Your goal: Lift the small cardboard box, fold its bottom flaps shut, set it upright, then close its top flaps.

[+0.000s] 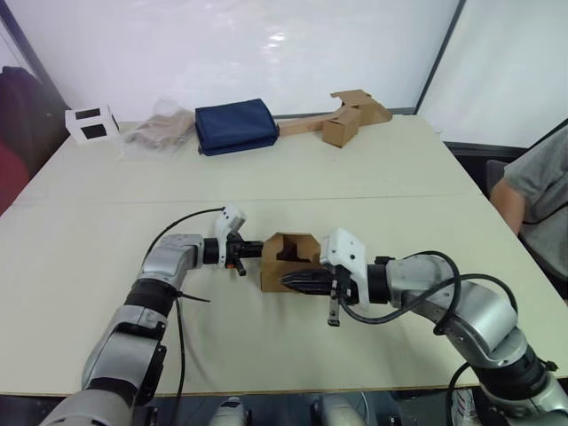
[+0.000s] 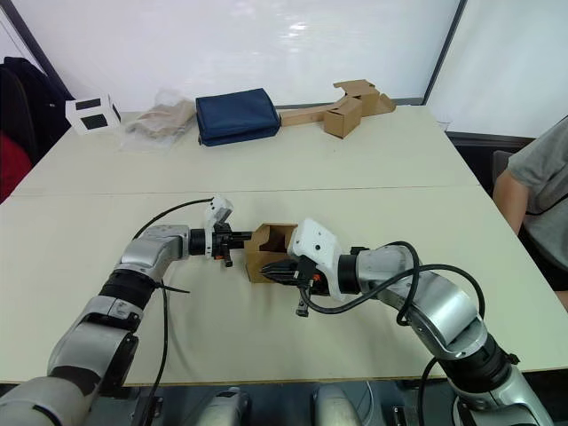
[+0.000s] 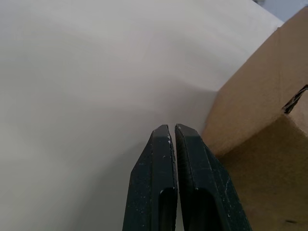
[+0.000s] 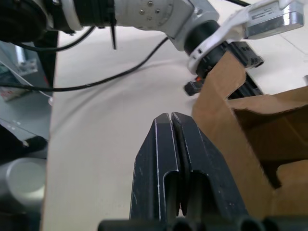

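Observation:
The small cardboard box (image 1: 290, 252) rests on the pale table (image 1: 106, 240) between my two arms, its open end facing up and a flap (image 1: 306, 238) standing at the back. My left gripper (image 1: 256, 250) is shut and empty, its tips at the box's left wall (image 3: 250, 106). My right gripper (image 1: 287, 281) is also shut and empty, lying along the box's near wall (image 4: 226, 130) and pointing left. In the right wrist view my left gripper's black fingers (image 4: 246, 52) show just beyond the box's far corner. The box's underside is hidden.
At the table's far side lie a white box with black squares (image 1: 91, 124), a crumpled plastic bag (image 1: 160, 131), a navy cloth bag (image 1: 235, 126) and a cardboard box joined to a long strip (image 1: 346, 120). A person (image 1: 537, 195) sits at the right edge.

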Robot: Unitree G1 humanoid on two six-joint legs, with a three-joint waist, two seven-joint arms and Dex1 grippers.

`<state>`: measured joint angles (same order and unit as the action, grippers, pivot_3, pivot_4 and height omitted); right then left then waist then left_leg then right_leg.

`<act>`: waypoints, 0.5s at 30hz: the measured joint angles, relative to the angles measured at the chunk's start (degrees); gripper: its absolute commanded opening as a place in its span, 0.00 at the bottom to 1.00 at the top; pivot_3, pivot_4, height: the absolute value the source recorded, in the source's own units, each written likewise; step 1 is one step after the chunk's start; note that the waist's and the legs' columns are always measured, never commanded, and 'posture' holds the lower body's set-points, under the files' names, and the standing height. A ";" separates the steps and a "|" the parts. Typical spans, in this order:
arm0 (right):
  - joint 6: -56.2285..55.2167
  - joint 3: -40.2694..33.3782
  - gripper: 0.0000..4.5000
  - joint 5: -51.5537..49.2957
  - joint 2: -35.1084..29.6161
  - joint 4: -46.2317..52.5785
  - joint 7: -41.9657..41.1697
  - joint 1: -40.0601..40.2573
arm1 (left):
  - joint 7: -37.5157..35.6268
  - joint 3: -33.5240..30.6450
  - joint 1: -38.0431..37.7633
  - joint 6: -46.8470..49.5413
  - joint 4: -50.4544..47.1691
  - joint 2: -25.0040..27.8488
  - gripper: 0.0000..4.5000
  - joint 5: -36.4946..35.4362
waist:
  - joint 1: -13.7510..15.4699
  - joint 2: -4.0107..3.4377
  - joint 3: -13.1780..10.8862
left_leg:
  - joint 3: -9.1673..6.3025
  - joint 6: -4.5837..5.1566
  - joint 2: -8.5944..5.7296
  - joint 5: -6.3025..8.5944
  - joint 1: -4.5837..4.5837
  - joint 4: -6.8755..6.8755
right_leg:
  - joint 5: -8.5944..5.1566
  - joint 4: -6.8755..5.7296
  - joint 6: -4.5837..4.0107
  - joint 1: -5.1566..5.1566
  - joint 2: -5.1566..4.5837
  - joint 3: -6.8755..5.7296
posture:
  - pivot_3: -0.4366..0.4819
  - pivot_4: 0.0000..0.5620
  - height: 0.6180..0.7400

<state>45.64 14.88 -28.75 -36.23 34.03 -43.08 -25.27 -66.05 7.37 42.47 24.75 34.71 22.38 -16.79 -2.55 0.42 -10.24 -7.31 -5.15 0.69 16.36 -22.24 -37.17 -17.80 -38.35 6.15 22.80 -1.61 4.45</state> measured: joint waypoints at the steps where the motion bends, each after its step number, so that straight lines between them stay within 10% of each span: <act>1: -0.59 0.08 0.00 0.61 0.28 -0.55 0.11 -0.24 | -0.06 0.00 -0.12 0.13 -0.11 0.01 0.03 0.00 | 0.00 0.00 0.00 | 0.00 0.00 0.00 0.00 0.00 -0.01 | 0.00 0.00 0.00 0.00 0.00 0.00 | 0.48 0.27 1.00; 15: -9.36 3.01 0.00 8.36 2.71 -10.58 -2.44 -1.17 | 1.92 -1.65 -2.21 2.04 -4.75 0.00 0.03 -0.17 | -0.02 0.00 0.00 | -0.01 0.00 0.00 0.00 0.00 -0.01 | 0.00 0.00 0.00 -0.01 0.00 -0.01 | 0.48 0.27 1.00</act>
<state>36.28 17.89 -20.38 -33.52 23.44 -45.53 -26.44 -64.13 5.72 40.26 26.80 29.96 22.39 -16.96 -2.57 0.42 -10.24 -7.31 -5.15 0.69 16.36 -22.23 -37.18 -17.79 -38.35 6.15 22.79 -1.61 4.44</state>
